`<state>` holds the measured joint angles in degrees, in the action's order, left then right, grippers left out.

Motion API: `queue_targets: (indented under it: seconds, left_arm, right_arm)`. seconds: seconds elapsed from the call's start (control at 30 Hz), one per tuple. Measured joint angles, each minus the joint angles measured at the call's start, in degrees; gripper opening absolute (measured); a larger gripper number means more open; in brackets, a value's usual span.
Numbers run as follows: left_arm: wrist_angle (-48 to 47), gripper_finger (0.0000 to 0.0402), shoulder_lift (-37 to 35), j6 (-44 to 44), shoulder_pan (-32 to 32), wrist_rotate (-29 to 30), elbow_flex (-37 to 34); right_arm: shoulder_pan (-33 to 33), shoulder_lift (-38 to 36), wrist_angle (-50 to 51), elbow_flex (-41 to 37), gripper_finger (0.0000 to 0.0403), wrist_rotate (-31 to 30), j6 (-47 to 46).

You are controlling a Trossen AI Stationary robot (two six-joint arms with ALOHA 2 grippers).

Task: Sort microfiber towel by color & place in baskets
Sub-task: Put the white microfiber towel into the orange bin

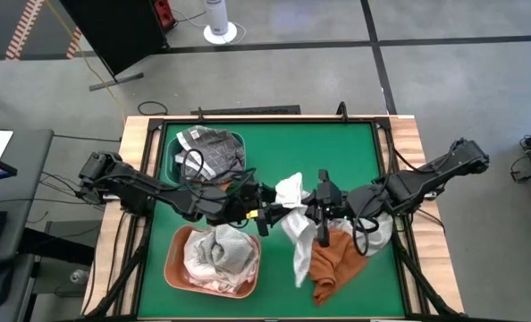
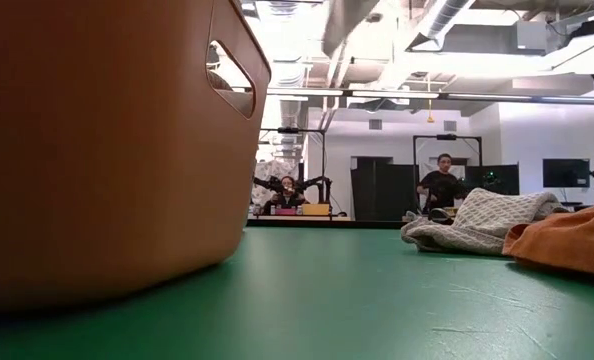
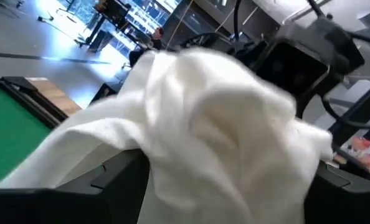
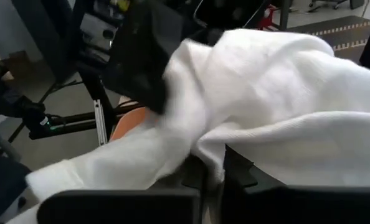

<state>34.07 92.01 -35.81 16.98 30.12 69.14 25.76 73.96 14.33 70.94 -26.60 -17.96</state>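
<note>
From above, you are looking at both arms meeting over the middle of the green worktop [image 1: 355, 143], with the left hand [image 1: 267, 215] and the right hand [image 1: 312, 213] facing each other across a white towel [image 1: 292, 192] that is hanging between them and trailing down toward the worktop. The right hand is pinching that towel with its fingers nearly together; the left hand's fingers are standing wide apart at the towel (whether they are still touching it, you cannot tell). The teal basket [image 1: 169, 143] is sitting at the far left holding a grey towel with white grid lines [image 1: 210, 152], the salmon basket [image 1: 174, 259] nearer you is holding pale towels [image 1: 219, 255], and a rust orange towel [image 1: 335, 264] is lying on the worktop under the right arm. At table height, you are seeing the salmon basket's wall [image 2: 97, 150] filling the left, a pale checked towel [image 2: 477, 225] beside the orange one [image 2: 577, 240], and people working in the room beyond. Through the left wrist, the white towel [image 3: 197, 130] is draping over the dark fingers [image 3: 119, 193]. Through the right wrist, the same towel [image 4: 278, 106] is filling the frame, with the other arm's dark hand [image 4: 141, 56] behind it.
</note>
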Motion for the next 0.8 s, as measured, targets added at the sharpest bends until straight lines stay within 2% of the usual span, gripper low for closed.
queue_targets:
  seconds: [0.2,0.3,0.43,0.53,0.63,0.7,0.8]
  left_arm:
    - [1.61,0.029,0.09,0.02,-0.79,-1.18,0.0]
    - [1.68,0.0274,0.07,0.21,-0.88,-1.78,-0.01]
    - [1.51,0.0204,0.07,-0.03,-1.01,-1.89,-0.01]
    - [1.33,0.0127,0.07,0.15,-1.23,-1.94,0.0]
    - [1.33,0.0041,0.02,0.38,-1.28,-1.84,0.0]
    - [1.33,0.002,-0.04,1.26,-1.28,-1.76,-0.02]
    - [0.17,0.002,-1.03,2.09,-1.36,-3.55,-0.02]
  right_arm:
    - [-0.04,0.38,0.53,0.0,0.0059,0.82,-1.47]
    - [-0.04,0.28,0.46,0.0,0.0067,1.27,-1.45]
    - [-0.04,0.28,0.54,0.0,0.0081,4.06,-1.21]
    - [-0.04,0.36,0.75,0.0,0.0108,4.95,-1.18]
    - [-0.04,0.28,1.05,0.0,0.0152,5.57,-1.11]
    - [-0.01,0.03,2.01,0.0,0.0188,5.97,-2.06]
    - [0.27,-1.13,5.93,0.0,0.0241,6.73,-4.32]
